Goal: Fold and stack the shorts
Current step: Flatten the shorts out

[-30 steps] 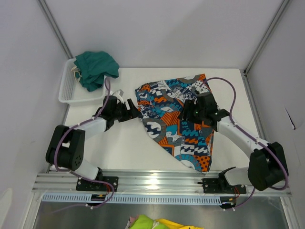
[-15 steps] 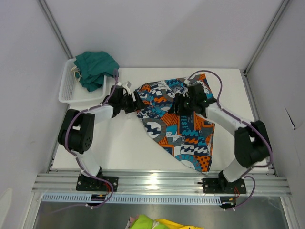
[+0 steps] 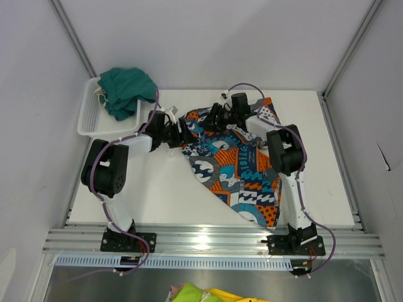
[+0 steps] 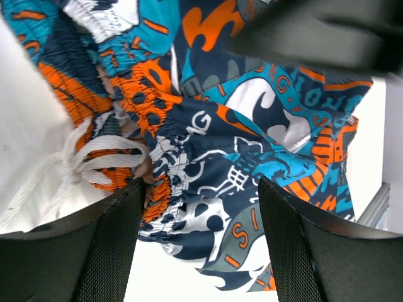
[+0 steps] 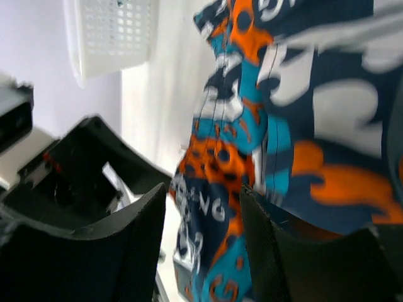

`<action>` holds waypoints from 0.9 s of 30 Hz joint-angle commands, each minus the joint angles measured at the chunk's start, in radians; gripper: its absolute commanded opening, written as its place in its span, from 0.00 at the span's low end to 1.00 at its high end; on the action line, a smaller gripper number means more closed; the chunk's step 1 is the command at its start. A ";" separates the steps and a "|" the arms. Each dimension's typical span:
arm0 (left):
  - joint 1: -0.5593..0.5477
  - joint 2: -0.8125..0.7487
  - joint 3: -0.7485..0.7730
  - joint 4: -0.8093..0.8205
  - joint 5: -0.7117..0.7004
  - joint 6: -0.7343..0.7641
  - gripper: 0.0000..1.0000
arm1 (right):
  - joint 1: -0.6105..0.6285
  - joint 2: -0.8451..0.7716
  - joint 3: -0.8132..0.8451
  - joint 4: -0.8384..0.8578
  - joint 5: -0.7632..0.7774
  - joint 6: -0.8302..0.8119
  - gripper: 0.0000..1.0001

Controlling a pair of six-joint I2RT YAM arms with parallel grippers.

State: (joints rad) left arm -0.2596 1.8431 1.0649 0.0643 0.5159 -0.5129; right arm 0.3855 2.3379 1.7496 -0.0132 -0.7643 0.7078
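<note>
The patchwork shorts point(image 3: 242, 170) lie spread on the white table, waistband toward the back left. My left gripper point(image 3: 181, 133) is at the waistband's left corner. In the left wrist view its open jaws point(image 4: 201, 251) straddle the gathered waistband point(image 4: 170, 182), next to a white drawstring point(image 4: 94, 157). My right gripper point(image 3: 214, 117) reaches in from the back right onto the top edge. In the right wrist view it point(image 5: 204, 245) stands open around a ridge of the print point(image 5: 220, 189). The dark teal shorts point(image 3: 126, 91) sit bunched in the basket.
The white mesh basket point(image 3: 93, 123) stands at the back left, and shows too in the right wrist view point(image 5: 116, 34). The two grippers are close together over the shorts' top edge. Frame posts rise at the table's back corners.
The right arm swung left and toward the back, to the shorts' top edge. The left gripper slid right onto the waistband corner. Both pairs of jaws have narrowed a little.
</note>
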 commanded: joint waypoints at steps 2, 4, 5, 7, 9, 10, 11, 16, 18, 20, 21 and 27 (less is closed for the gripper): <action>-0.006 -0.001 0.017 0.054 0.067 0.008 0.74 | -0.002 0.147 0.169 0.131 -0.136 0.110 0.53; -0.012 0.004 0.015 0.084 0.090 -0.007 0.74 | -0.004 0.208 0.238 0.148 -0.142 0.140 0.53; -0.015 0.010 0.018 0.086 0.091 -0.009 0.74 | -0.004 0.224 0.254 0.162 -0.144 0.150 0.53; -0.030 0.013 0.030 0.059 0.084 0.002 0.74 | -0.005 0.256 0.278 0.170 -0.145 0.183 0.52; -0.047 0.007 0.035 0.037 0.067 0.008 0.74 | -0.005 0.255 0.266 0.188 -0.126 0.203 0.51; -0.050 0.004 0.035 0.032 0.064 0.008 0.75 | -0.005 0.248 0.237 0.203 -0.118 0.216 0.51; -0.052 0.001 0.027 0.031 0.059 0.007 0.74 | -0.005 0.248 0.220 0.240 -0.113 0.223 0.51; -0.056 -0.002 0.012 0.008 0.069 -0.025 0.76 | -0.010 0.261 0.183 0.323 -0.116 0.292 0.48; -0.064 -0.007 0.018 -0.035 0.005 -0.019 0.78 | -0.008 0.255 0.180 0.312 -0.116 0.279 0.48; -0.069 0.007 0.038 -0.057 -0.016 -0.016 0.79 | -0.007 0.247 0.157 0.308 -0.115 0.263 0.47; -0.075 0.036 0.078 -0.116 -0.022 -0.016 0.79 | -0.007 0.238 0.148 0.305 -0.116 0.257 0.47; -0.107 0.070 0.104 -0.215 -0.053 -0.029 0.79 | -0.007 0.230 0.128 0.225 -0.150 0.193 0.27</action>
State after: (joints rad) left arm -0.3363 1.9129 1.1465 -0.0715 0.4934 -0.5243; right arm 0.3794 2.5935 1.8717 0.2401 -0.8753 0.9493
